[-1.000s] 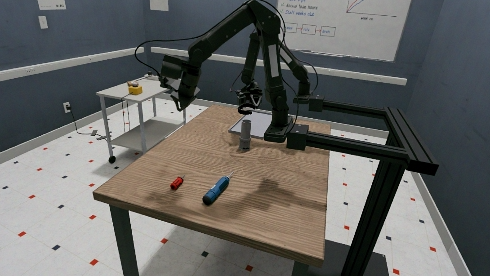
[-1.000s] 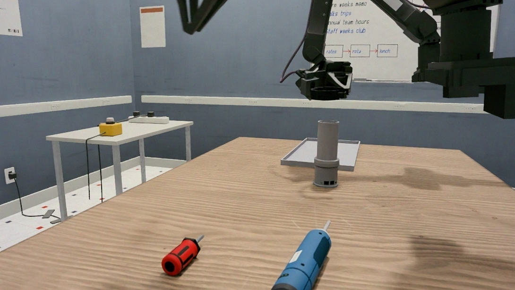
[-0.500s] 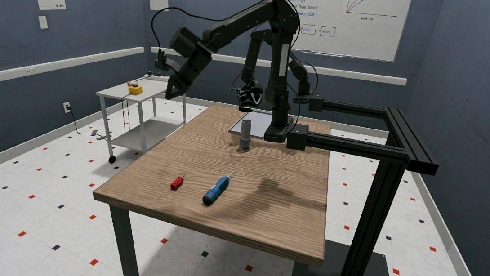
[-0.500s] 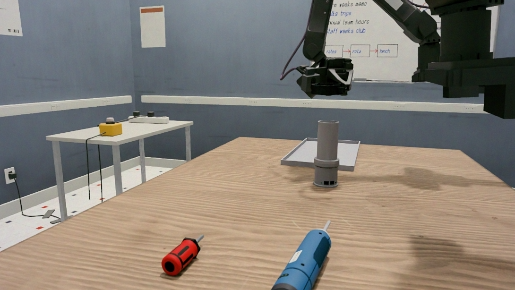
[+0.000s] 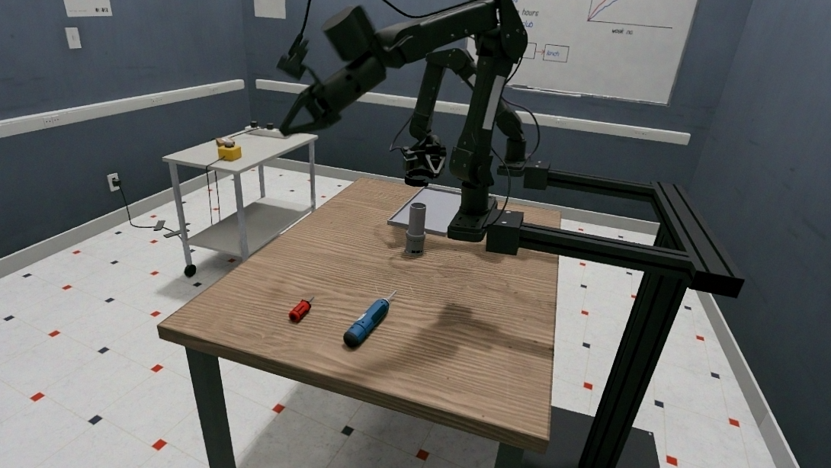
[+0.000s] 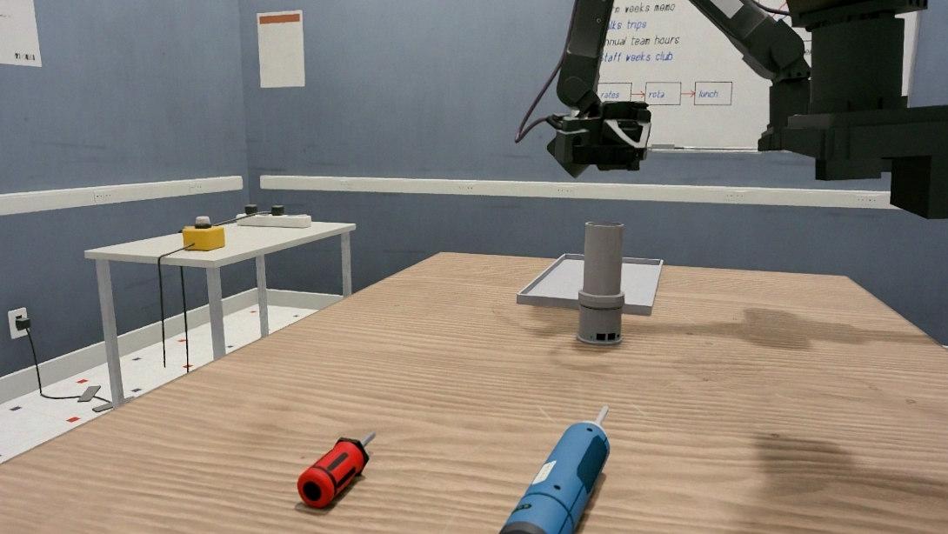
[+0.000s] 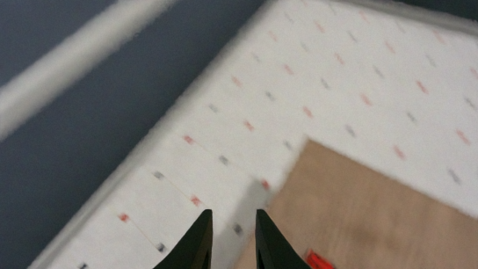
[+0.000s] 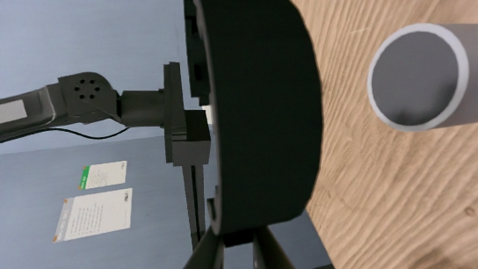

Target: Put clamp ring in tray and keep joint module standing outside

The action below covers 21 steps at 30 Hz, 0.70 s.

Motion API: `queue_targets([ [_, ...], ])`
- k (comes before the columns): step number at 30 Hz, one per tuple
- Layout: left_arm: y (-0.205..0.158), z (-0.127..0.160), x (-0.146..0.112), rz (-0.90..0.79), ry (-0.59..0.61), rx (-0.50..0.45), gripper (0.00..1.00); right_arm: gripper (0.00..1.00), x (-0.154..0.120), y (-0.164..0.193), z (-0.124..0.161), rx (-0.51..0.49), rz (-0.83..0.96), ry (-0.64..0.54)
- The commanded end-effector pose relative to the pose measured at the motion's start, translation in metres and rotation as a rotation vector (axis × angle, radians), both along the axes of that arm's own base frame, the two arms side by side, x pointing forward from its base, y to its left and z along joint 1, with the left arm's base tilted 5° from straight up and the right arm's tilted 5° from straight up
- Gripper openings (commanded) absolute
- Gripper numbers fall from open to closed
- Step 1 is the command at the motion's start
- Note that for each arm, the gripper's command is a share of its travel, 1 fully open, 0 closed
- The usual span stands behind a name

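Grippers: two. Left gripper [image 5: 283, 132] [image 7: 234, 213]: slightly open, nothing between its two fingertips; raised, in the top view out past the table's left edge. Right gripper [image 5: 423, 173] [image 6: 624, 149] [image 8: 238, 237]: closed on one clamp ring [image 5: 416, 181] [image 6: 613, 159] [image 8: 268, 114], aloft toward the far edge; ring off the tube and outside the tray.

Table [image 5: 325, 261] [image 6: 397, 364] [image 7: 373, 211] [image 8: 395, 198]: one.

Joint module [image 5: 414, 244] [image 6: 600, 324]: one, upright on the table, just in front of the tray on the near-edge side. Link tube [image 5: 417, 218] [image 6: 604, 258] [image 8: 466, 101]: one, upright in the module.

Tray [image 5: 438, 212] [image 6: 640, 278]: one, flat toward the far edge.

Drivers: two, both lying down. Red screwdriver [image 5: 299, 311] [image 6: 331, 474] [image 7: 318, 260]: nearer the near-left corner. Blue driver [image 5: 366, 323] [image 6: 560, 477]: to its right, near the near edge.

Cart [image 5: 261, 151] [image 6: 265, 242]: one, beyond the left edge.
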<state>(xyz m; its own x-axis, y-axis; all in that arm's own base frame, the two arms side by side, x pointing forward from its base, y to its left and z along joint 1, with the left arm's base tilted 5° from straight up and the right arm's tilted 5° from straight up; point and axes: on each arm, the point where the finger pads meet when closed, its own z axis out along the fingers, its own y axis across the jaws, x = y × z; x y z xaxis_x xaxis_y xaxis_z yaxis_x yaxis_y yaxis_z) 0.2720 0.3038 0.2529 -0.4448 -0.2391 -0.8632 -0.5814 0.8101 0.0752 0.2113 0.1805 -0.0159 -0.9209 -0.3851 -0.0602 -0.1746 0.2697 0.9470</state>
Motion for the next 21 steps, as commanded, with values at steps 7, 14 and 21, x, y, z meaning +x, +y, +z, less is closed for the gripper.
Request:
queue_targets([
  [7,0.036,0.062,-0.043,0.233,-0.163,0.16,0.2,0.06,0.0,0.0,0.022,0.054,-0.032,-0.013],
  [14,0.043,0.142,-0.103,0.428,-0.334,0.336,0.2,0.06,-0.004,-0.005,0.022,0.057,-0.035,-0.013],
  [21,0.056,0.168,-0.139,0.561,-0.408,0.402,0.2,0.06,0.002,-0.007,0.023,0.059,-0.028,-0.042],
])
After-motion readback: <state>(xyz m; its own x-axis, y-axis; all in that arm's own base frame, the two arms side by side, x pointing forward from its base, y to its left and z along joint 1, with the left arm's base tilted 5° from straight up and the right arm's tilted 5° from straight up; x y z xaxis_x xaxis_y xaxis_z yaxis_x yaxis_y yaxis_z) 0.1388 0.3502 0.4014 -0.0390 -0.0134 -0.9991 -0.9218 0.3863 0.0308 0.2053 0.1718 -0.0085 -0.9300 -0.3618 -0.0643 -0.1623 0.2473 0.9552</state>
